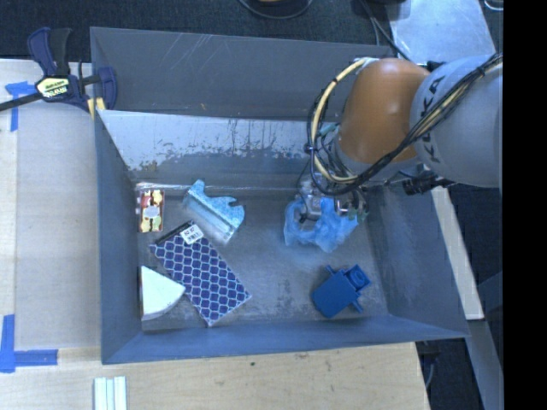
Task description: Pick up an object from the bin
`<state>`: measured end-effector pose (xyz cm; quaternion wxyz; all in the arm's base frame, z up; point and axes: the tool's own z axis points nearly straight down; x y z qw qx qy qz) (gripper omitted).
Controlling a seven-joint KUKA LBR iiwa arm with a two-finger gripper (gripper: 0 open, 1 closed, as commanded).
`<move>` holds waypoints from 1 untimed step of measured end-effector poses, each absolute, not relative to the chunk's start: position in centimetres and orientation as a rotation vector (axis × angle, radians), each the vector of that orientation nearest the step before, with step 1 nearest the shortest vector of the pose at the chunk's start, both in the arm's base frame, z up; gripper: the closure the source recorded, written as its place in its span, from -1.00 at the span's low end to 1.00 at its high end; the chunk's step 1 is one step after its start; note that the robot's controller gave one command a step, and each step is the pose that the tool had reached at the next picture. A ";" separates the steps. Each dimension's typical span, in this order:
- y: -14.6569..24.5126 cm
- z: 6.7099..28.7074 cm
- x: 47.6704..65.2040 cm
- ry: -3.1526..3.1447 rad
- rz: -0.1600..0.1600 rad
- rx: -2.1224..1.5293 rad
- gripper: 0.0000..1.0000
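Note:
My gripper is low in the bin's back right part, right on top of a crumpled light blue thing that lies under and in front of it. The fingertips are down among its folds, and their spacing is hidden by the wrist above. A dark blue blocky plastic thing lies in front of that, near the bin's front right corner.
Left of centre lies a pale blue plastic packet. A blue and white patterned flat pack, a white wedge and a small clear packet with coloured bits lie along the left side. The arm's orange cover hangs over the bin's right wall.

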<state>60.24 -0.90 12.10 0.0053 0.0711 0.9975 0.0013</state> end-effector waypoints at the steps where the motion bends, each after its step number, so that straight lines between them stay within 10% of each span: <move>1: -2.4 21.9 60.7 3.109 0.005 0.218 1.00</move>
